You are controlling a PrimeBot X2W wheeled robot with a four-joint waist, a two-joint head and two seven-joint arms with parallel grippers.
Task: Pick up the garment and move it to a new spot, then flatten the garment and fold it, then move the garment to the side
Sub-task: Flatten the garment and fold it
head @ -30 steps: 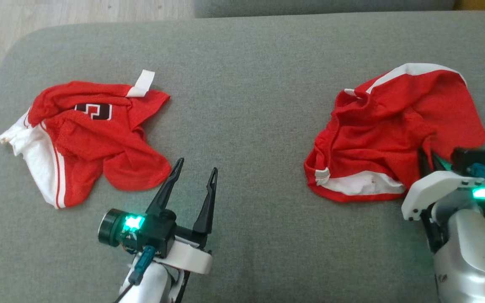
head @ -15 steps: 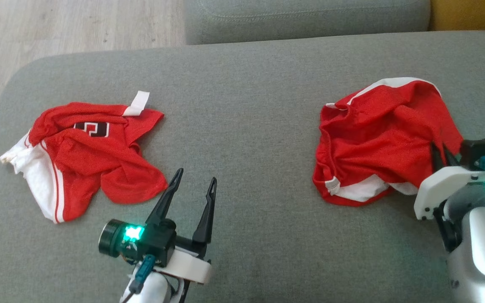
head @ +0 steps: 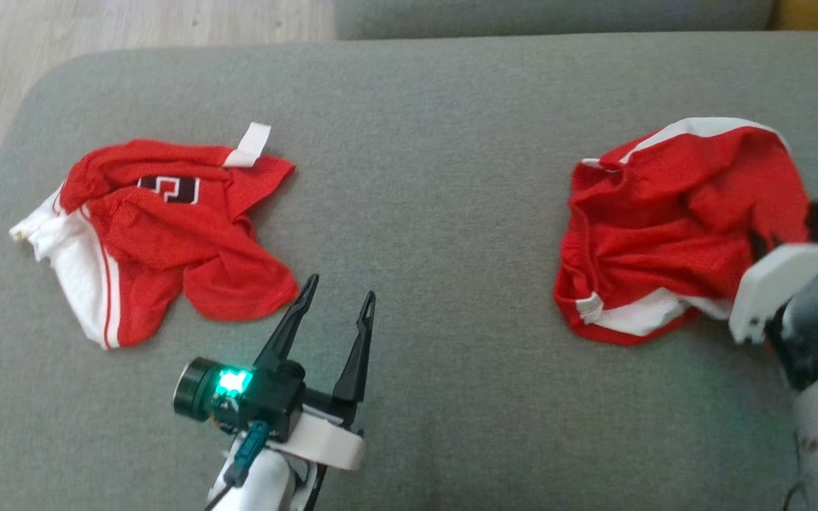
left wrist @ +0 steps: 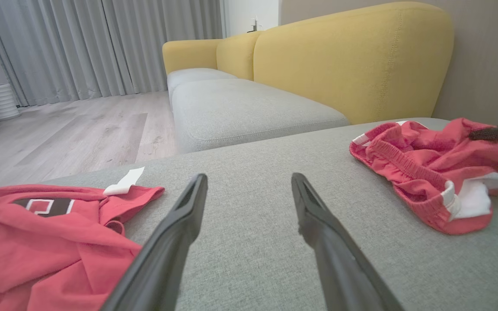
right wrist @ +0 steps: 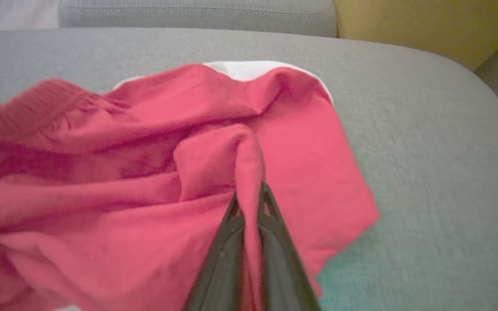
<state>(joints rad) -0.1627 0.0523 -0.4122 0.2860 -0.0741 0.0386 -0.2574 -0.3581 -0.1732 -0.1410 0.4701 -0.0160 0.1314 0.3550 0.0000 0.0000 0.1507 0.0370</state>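
The right gripper (right wrist: 251, 196) is pinched shut on a fold of the red shorts (head: 672, 227), bunched at the right of the grey cushion (head: 437, 128). The left gripper (head: 338, 301) hovers wide open near the red jersey (head: 167, 234). Moving, flattening and folding all remain, I'd say.

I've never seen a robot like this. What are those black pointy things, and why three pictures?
It's a robot with two arms. Each ends in a gripper: two long dark fingers that pinch like tongs. One picture comes from a camera on its head, looking down at a grey sofa cushion. The other two come from cameras on its wrists, looking along the fingers. On the cushion lie a red shirt at the robot's left and red shorts at its right. The left gripper is open and holds nothing. The right gripper is shut on a fold of the shorts.
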